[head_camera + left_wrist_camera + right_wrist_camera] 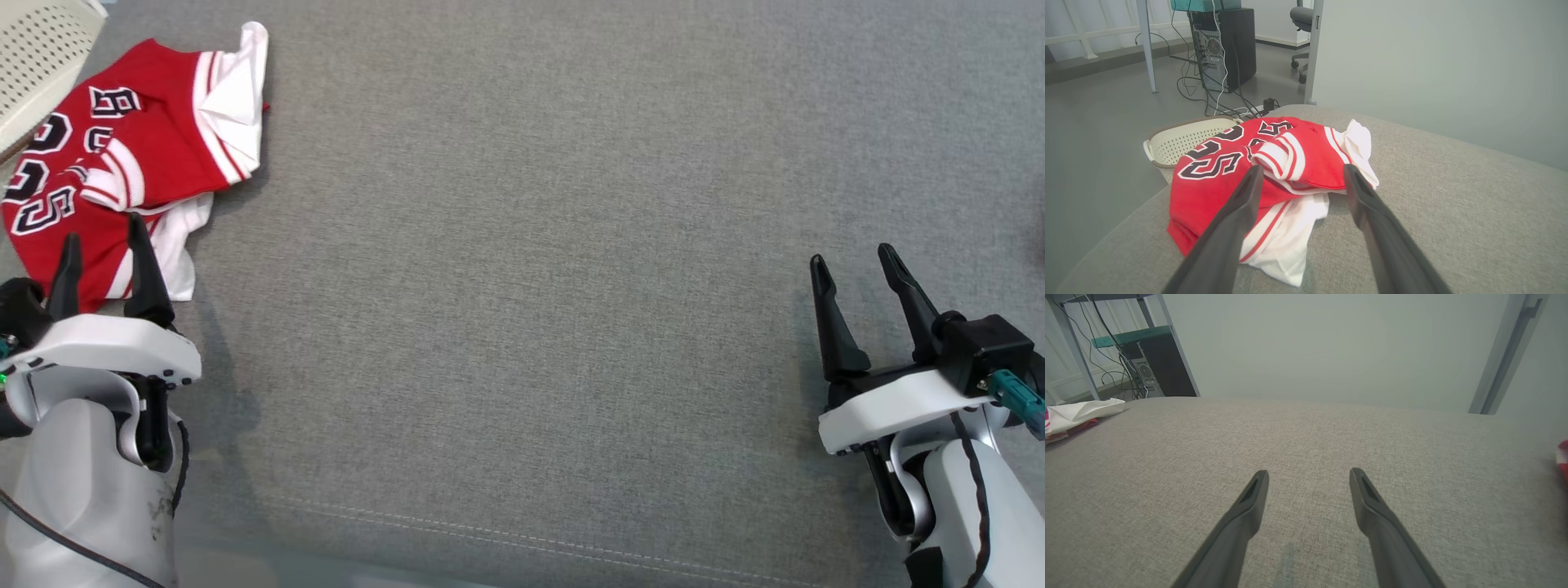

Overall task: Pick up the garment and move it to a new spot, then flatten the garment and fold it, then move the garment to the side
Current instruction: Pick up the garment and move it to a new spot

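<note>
I see one garment [122,155], a crumpled red jersey with white trim, striped bands and black numerals edged in white. It lies bunched at the far left corner of the grey cushion [531,245], just beside one pale perforated basket [37,57] that the frame cuts off. The lettering is folded over, so I cannot read it whole. My left gripper [104,230] is spread wide at the jersey's near edge and holds nothing; whether its tips touch cloth I cannot tell. My right gripper [851,256] is also spread and empty, over bare cushion well apart from the jersey. A red scrap [1563,457] at the edge of the right wrist view is cropped, and I cannot tell what it is.
</note>
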Controlling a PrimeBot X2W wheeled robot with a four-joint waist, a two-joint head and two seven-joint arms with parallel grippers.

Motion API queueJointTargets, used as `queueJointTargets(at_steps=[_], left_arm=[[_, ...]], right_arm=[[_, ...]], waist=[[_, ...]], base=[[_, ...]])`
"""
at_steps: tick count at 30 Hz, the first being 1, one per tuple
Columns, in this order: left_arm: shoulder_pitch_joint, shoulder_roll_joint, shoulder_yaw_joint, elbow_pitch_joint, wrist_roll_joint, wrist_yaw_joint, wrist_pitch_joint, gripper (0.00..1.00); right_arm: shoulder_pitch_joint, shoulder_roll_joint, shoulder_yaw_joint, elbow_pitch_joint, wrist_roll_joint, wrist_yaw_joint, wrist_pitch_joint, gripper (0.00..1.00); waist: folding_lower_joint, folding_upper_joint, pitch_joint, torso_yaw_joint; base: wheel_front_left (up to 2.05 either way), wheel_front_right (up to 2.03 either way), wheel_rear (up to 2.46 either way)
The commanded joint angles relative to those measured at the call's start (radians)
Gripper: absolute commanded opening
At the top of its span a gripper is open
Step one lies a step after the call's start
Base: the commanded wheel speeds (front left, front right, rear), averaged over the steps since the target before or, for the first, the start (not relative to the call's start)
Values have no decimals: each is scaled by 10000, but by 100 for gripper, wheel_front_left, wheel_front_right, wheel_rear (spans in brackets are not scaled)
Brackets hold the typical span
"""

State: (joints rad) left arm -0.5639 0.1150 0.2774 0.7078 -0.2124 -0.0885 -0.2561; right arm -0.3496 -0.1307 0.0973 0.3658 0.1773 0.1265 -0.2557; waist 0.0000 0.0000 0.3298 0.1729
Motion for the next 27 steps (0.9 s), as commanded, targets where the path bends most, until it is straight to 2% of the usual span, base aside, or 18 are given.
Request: queueJointTargets(at_steps=[1,8,17,27], left_arm=[[-369,517,378,-102,119,-72,-57,100],[-870,624,921,285,195,-32,-57,100],[-1449,688,1389,576,387,340,-57,100],[-2043,958,1776,1587,488,746,-57,100]], right_arm=[[-165,-21,204,-332,57,42,-61,100],[-234,-89,202,-514,96,42,-61,100],[-324,-181,151,-668,110,42,-61,100],[-376,-210,119,-759,122,42,-61,100]], waist=[[0,0,305,-311],[0,0,627,-615],[0,0,988,-767],[0,0,1185,-922]], base=[[0,0,0],[0,0,0],[0,0,0],[0,0,0]])
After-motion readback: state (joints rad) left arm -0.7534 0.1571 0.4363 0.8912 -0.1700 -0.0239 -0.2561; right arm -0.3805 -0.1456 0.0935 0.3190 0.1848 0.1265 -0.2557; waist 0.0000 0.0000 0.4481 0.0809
